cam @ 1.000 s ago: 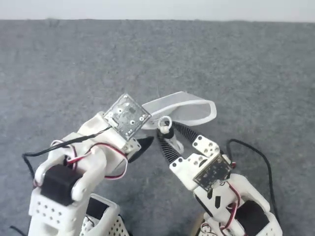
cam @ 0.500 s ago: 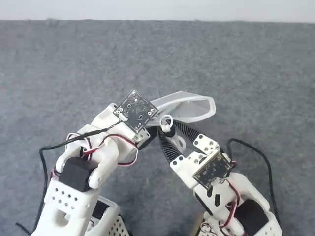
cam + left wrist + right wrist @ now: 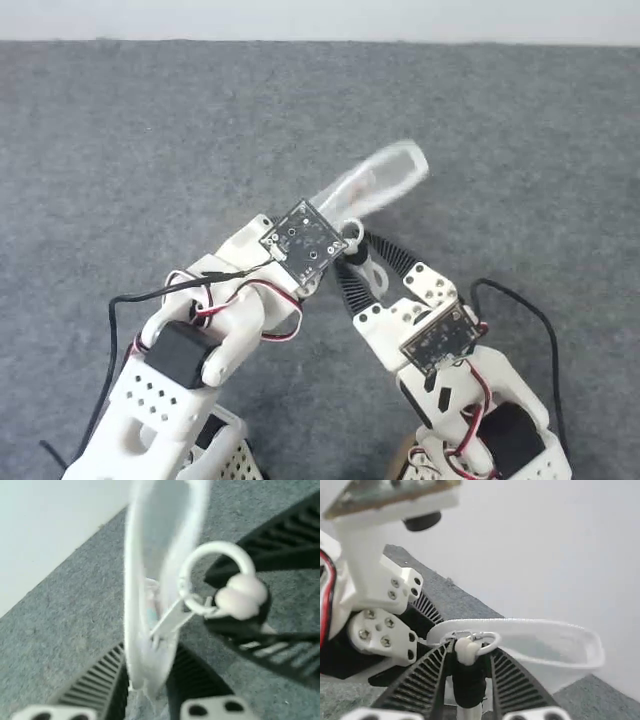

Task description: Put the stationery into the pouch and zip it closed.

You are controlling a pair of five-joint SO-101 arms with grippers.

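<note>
My left arm has swung forward toward 1 o'clock over the last second. The pouch (image 3: pixel 378 178), which lay with its mouth wide, now stands edge-on, raised above the grey desk (image 3: pixel 140 130) and pointing from the centre toward 1 o'clock. My left end effector (image 3: pixel 147 680) is clamped on the pouch's near end, the fabric pinched between both fingers. My right end effector (image 3: pixel 466 662), coming in from 5 o'clock, is closed on the bead of the zipper pull (image 3: pixel 214 575), whose ring stands just beside the pouch's edge.
</note>
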